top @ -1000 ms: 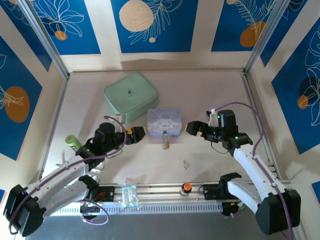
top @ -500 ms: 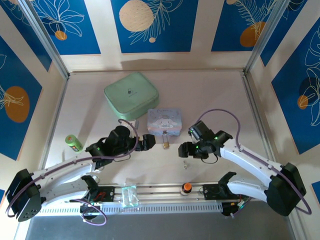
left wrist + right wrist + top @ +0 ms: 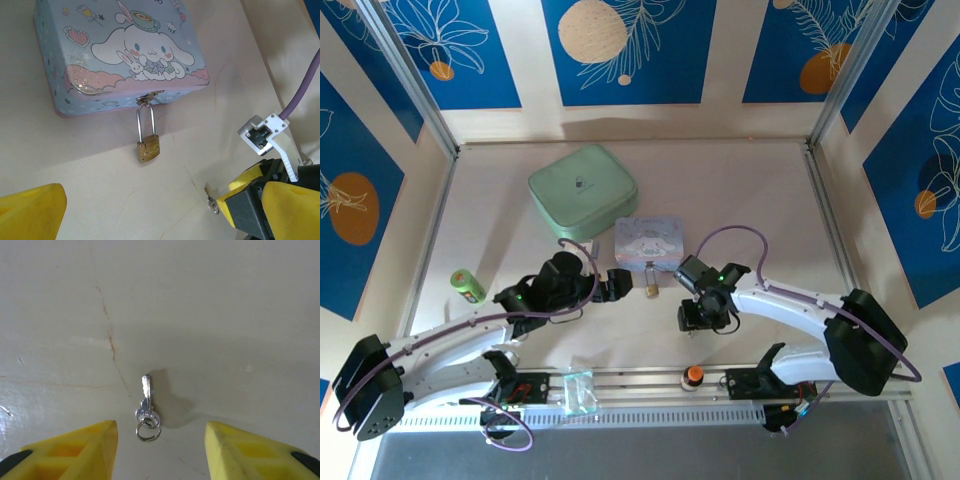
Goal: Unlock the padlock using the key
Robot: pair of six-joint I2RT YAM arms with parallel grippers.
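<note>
From above: left gripper [image 3: 618, 284] just beside the padlock [image 3: 649, 289]; right gripper [image 3: 692, 319] low over the table [image 3: 750, 200].

Left wrist: jaws wide open, holding nothing. Padlock hooked on the blue bunny tin [image 3: 125, 50], lying flat.

Right wrist: jaws partly open, empty. Key [image 3: 145, 412] flat on the table between the yellow fingers [image 3: 75, 447].

Left arm [image 3: 450, 335] reaches in from the left; left gripper [image 3: 611, 284] has jaws spread wide. Right arm [image 3: 790, 300] bends in from the right; right gripper [image 3: 694, 318] points down, jaws parted.
</note>
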